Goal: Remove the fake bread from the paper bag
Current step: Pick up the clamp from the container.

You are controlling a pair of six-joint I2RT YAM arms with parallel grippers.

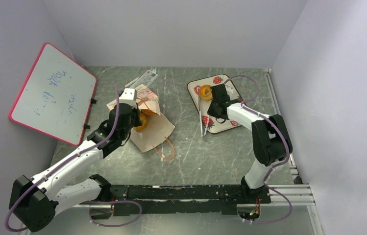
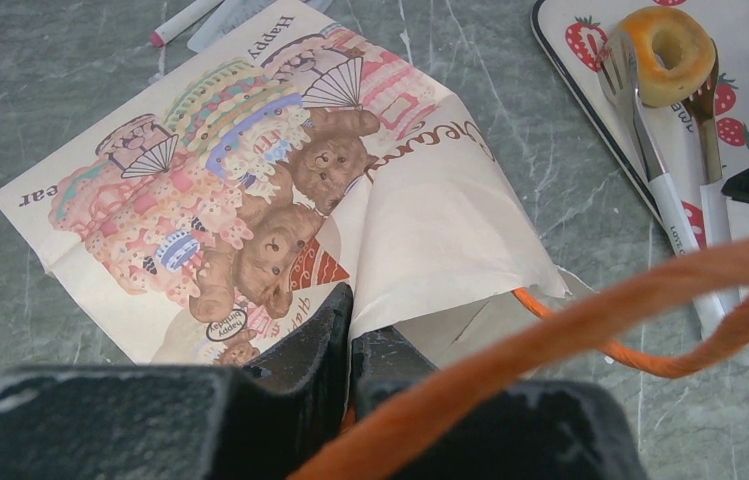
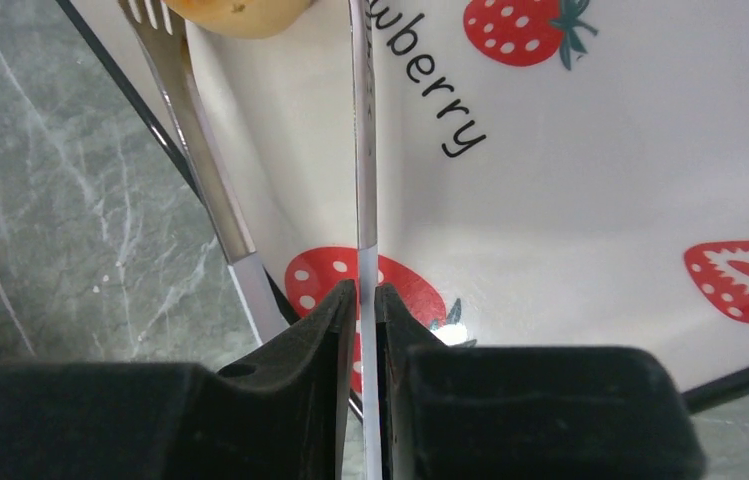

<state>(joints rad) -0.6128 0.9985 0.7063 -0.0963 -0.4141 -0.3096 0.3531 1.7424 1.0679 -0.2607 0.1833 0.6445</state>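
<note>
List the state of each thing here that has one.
paper bag: lying flat, mouth lifted open.
left gripper: jaws shut on the bag's paper rim.
right gripper: jaws shut on the spoon handle.
bagel: out of the bag, on the tray.
whiteboard: propped at a tilt.

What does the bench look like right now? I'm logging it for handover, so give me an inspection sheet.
Surface: grey marbled table, scuffed.
Job's things: bag lying flat; a bagel on the tray, resting between the fork and spoon.
Clutter: marker and tag beyond the bag.
Tools: left tool shut on the bag's paper rim; right tool shut on the spoon.
Cables: purple cables along both arms.
Surroundings: whiteboard leaning at the left; pale walls.
</note>
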